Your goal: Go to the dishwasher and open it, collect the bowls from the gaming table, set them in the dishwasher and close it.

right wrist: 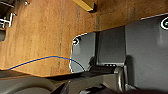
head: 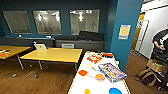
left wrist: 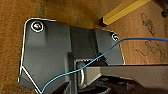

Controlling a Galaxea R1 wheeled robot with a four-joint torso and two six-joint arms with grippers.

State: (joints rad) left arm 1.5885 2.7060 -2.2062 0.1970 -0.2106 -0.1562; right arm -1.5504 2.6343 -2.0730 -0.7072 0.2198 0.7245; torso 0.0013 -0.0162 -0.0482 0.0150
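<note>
The gaming table (head: pixel 82 86), long with a pale cream top and yellowish edges, stretches away right in front of me in the head view. On it lie an orange bowl (head: pixel 82 72), a second orange bowl (head: pixel 100 77), a yellow bowl (head: pixel 87 91) and a blue bowl (head: pixel 115 91), the last two nearest me. A flat multicoloured game board (head: pixel 111 72) lies to the right of the bowls. The dishwasher is out of view. Both wrist views look down past my own dark plates onto brown wooden floor.
Two yellow-wood tables (head: pixel 53 54) (head: pixel 10 50) stand to the left. A blue pillar (head: pixel 125 32) rises behind the gaming table. At the right stands a person (head: pixel 161 42), with a backpack (head: pixel 147 76) on the floor. A yellow table leg (left wrist: pixel 122 12) shows beside my left arm.
</note>
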